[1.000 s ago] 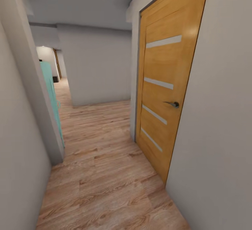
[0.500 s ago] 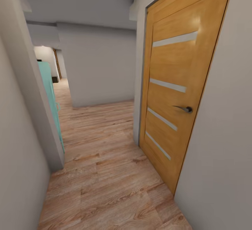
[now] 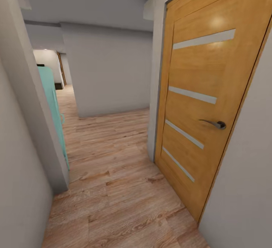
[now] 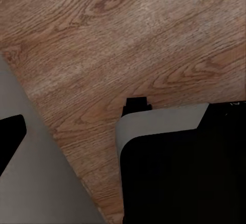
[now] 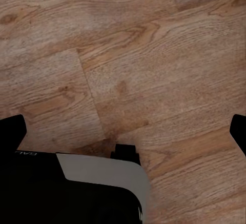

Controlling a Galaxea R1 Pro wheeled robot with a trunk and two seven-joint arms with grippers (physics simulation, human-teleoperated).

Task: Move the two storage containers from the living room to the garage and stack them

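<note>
Facing a glossy slatted wooden door over grained plank flooring; finger states indiscernible.

1. Soft, even light fills the corridor; a round glare spot sits high on the glossy orange wooden door.
2. Vertical lines lean outward at the head view's edges.
3. The pale wood-plank flooring renders slightly soft, with faint shadow.

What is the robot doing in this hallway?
It is on its way along a corridor with a wood-plank floor, carrying nothing. A closed wooden door with a metal handle stands on the right, a teal piece of furniture on the left. Both wrist cameras look down at bare floor, with nothing between the fingers.
</note>
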